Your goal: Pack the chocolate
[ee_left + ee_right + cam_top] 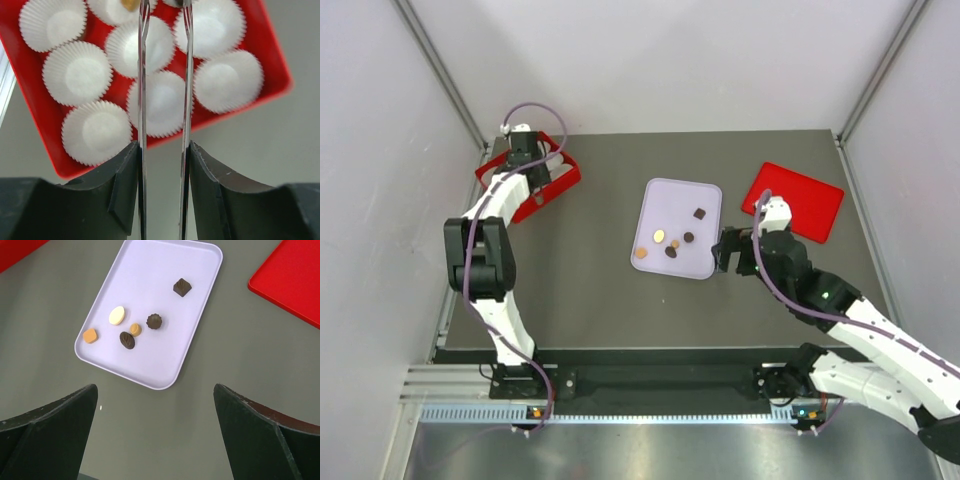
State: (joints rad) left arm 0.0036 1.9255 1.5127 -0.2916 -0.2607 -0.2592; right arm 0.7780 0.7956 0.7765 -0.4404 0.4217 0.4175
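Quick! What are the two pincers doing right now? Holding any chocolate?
Left pincer: open a little, nothing in it, over the paper cups.
Right pincer: wide open, empty, near the purple tray.

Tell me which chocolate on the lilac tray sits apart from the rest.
The dark square chocolate, alone toward the tray's far end; the other five cluster together.

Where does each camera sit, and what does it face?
Top external: above and behind, facing down on the table; left arm and right arm show.
Left wrist: on the left arm, past the left gripper onto paper cups in a red box.
Right wrist: on the right arm, past the right gripper onto the chocolate on a lilac tray.
Shared: top and right wrist show the tray.
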